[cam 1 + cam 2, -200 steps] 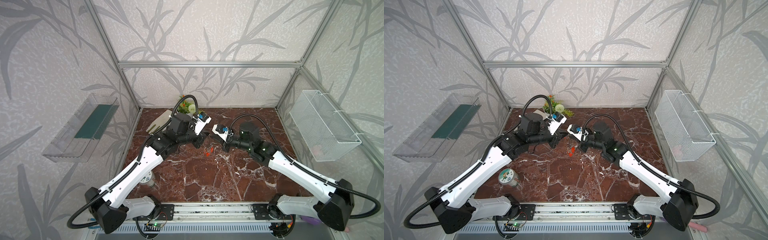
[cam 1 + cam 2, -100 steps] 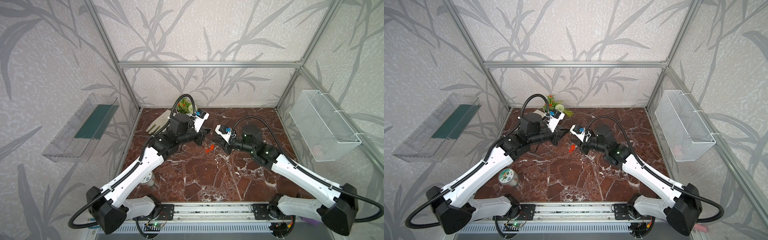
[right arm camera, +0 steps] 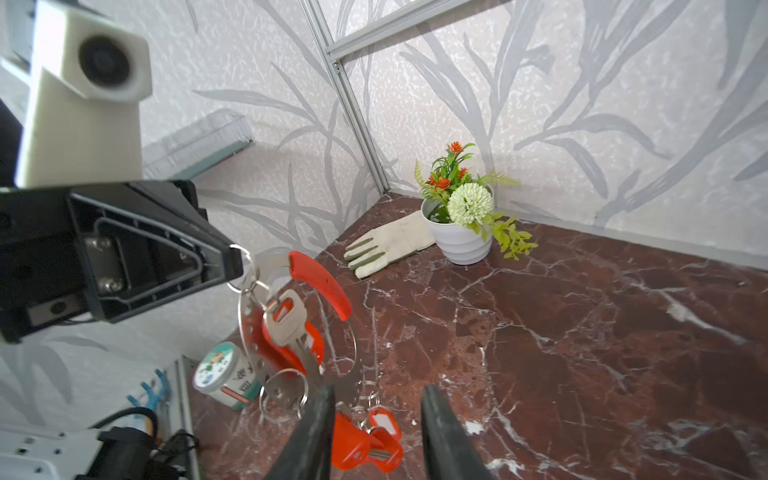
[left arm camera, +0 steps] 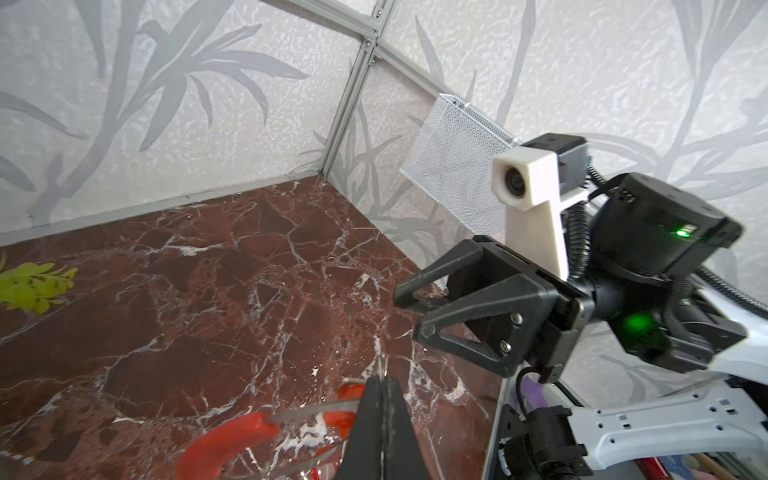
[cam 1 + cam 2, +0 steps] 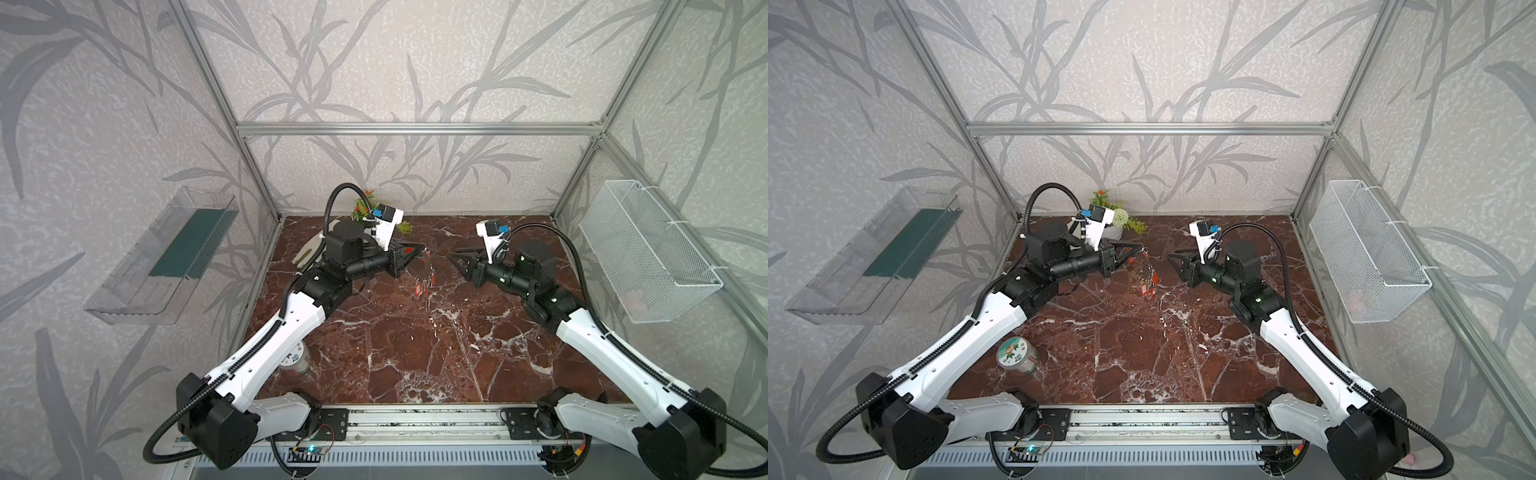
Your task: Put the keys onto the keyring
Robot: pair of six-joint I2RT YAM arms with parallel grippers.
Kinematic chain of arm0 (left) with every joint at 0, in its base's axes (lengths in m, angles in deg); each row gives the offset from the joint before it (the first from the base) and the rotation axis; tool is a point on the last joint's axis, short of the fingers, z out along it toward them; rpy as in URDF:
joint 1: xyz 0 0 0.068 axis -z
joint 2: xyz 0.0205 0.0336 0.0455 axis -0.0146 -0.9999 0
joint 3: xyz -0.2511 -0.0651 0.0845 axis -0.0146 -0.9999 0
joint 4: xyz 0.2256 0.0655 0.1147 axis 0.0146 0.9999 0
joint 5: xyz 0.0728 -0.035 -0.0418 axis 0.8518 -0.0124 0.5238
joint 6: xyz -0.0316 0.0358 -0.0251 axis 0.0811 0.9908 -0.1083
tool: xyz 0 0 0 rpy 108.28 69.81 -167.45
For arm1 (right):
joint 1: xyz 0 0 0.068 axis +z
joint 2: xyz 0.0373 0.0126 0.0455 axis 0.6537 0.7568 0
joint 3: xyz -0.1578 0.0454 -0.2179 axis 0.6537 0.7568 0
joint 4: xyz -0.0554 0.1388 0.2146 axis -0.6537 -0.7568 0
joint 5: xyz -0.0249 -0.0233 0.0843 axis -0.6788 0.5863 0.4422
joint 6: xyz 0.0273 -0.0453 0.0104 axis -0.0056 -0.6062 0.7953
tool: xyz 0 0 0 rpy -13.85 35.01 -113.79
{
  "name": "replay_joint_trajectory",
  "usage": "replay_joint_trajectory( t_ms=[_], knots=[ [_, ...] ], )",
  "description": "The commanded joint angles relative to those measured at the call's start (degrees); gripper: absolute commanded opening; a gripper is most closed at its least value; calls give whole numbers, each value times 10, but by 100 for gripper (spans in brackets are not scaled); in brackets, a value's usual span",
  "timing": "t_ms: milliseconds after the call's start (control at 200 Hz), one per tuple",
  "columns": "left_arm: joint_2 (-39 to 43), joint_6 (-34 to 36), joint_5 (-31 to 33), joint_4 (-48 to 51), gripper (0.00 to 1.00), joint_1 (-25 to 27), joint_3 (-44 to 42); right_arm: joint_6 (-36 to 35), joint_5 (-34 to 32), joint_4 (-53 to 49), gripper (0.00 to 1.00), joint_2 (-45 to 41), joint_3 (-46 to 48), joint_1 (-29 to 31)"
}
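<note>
Right wrist view shows the left gripper (image 3: pixel 232 266) clenched on the keyring (image 3: pixel 320 286), which hangs beneath it with the keys (image 3: pixel 286 320) dangling from the ring. In a top view the right gripper (image 5: pixel 455 259), shut and close beside the left gripper a second ago, now sits well apart from it, jaws released and empty.
</note>
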Motion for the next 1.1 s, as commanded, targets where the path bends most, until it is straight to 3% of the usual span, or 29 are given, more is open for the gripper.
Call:
replay_joint_trajectory(
  t_ms=[0, 135, 465, 1095],
  knots=[
    [-2, -40, -62, -67, 0, -4, -2, 127, 81, 113, 36, 18, 12, -18],
    [-9, -39, -67, -56, 0, -6, 8, 204, 116, 221, 36, 44, 18, -20],
    [-29, -42, -75, -45, 0, -7, 32, 305, 199, 374, 36, 110, 4, -20],
    [-33, -40, -67, -36, 0, -7, 39, 309, 245, 377, 28, 140, -5, -9]
  ],
)
